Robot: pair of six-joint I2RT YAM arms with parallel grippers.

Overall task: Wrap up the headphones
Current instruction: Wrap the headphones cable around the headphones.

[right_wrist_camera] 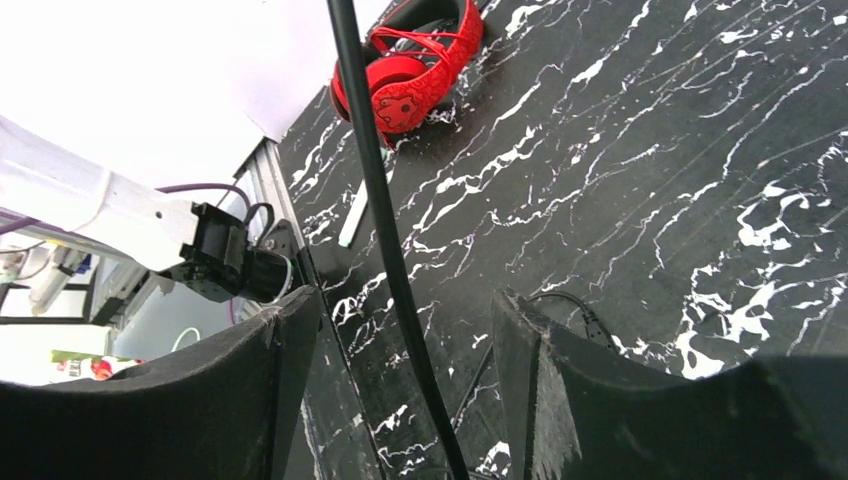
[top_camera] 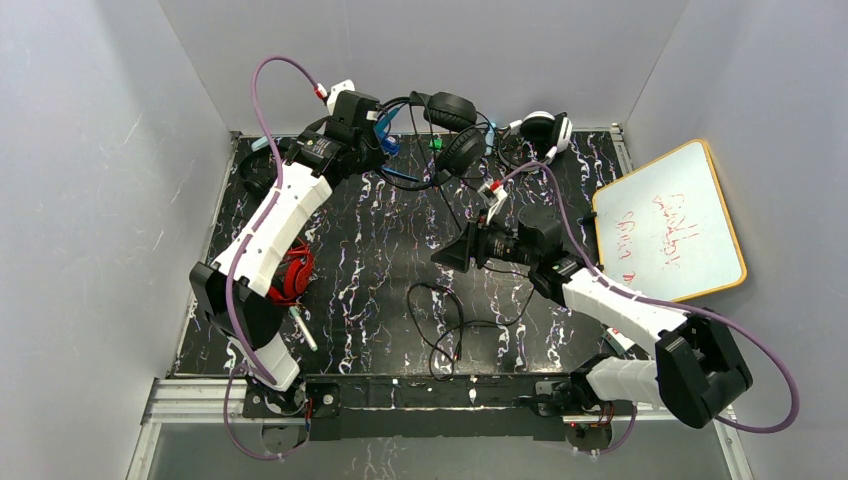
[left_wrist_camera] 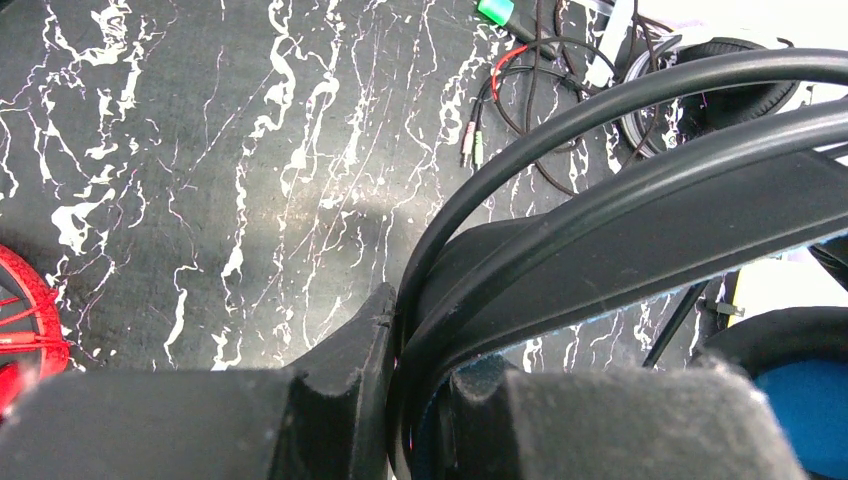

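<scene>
Raised at the back of the table, my left gripper (top_camera: pixel 378 132) is shut on the headband (left_wrist_camera: pixel 640 210) of the black headphones (top_camera: pixel 455 130) with blue padding (left_wrist_camera: pixel 800 400); the band is pinched between the jaws of the left gripper (left_wrist_camera: pixel 410 330). Their thin black cable (right_wrist_camera: pixel 375 180) drops down and passes loosely between the fingers of my right gripper (right_wrist_camera: pixel 405 310), which is open mid-table (top_camera: pixel 447 255). The cable's slack lies in loops (top_camera: pixel 440 320) on the marble top. The red headphones (top_camera: pixel 293 275) (right_wrist_camera: pixel 410 65) lie by the left arm.
Another pair with white cups (top_camera: pixel 545 128) and tangled cables (left_wrist_camera: pixel 520 90) lie at the back. A whiteboard (top_camera: pixel 668 225) leans at the right edge. A white pen (top_camera: pixel 303 328) lies near the red pair. Grey walls close in both sides.
</scene>
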